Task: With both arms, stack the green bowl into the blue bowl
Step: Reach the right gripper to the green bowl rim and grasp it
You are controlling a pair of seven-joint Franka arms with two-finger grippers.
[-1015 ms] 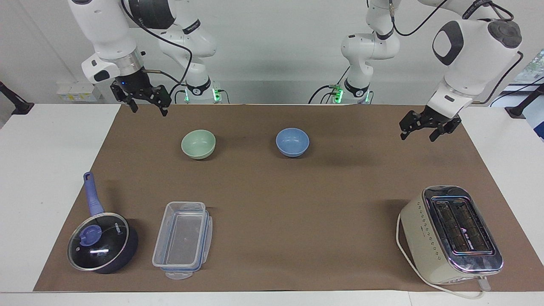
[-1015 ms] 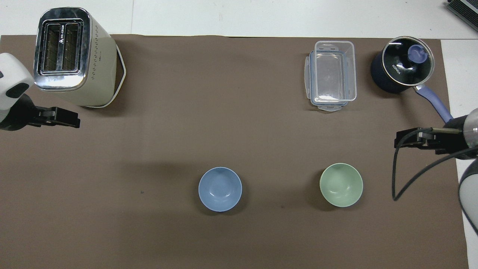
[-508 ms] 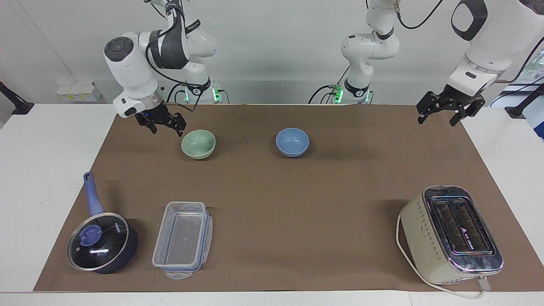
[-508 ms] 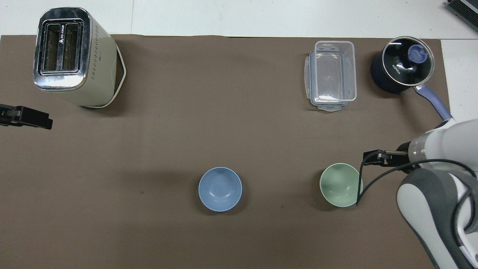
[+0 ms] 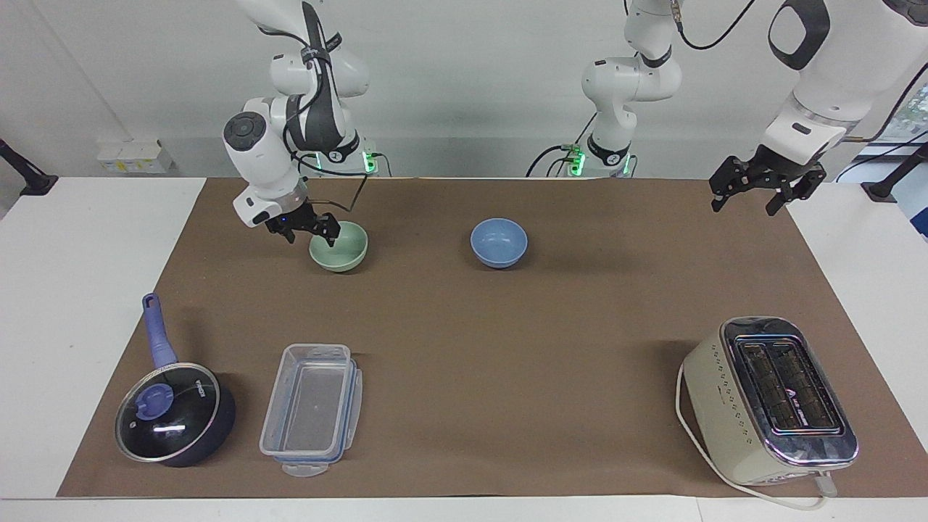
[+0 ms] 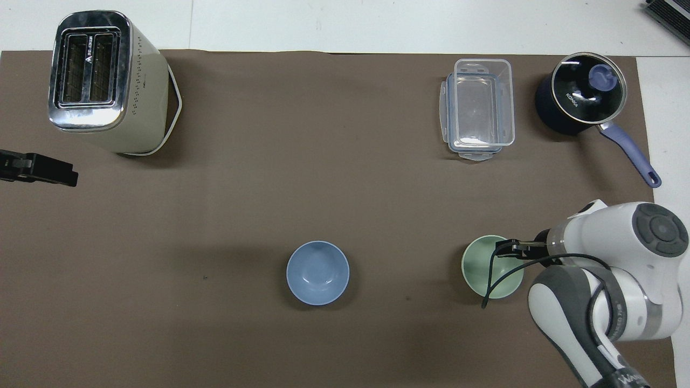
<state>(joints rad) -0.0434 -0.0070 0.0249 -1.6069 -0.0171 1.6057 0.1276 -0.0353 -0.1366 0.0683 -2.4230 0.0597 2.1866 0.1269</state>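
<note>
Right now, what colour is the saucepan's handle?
Periwinkle blue; the saucepan handle shows best in the overhead view.

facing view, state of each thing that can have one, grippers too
pale mint-green bowl: upright, empty, on the mat
periwinkle-blue bowl: upright, empty, apart from the green one
dark blue saucepan: glass lid on
clear plastic container: closed, empty, lid on
cream toaster: upright, slots empty
right gripper: open, at the green bowl's rim
left gripper: open, holds nothing, waits above the mat's edge
</note>
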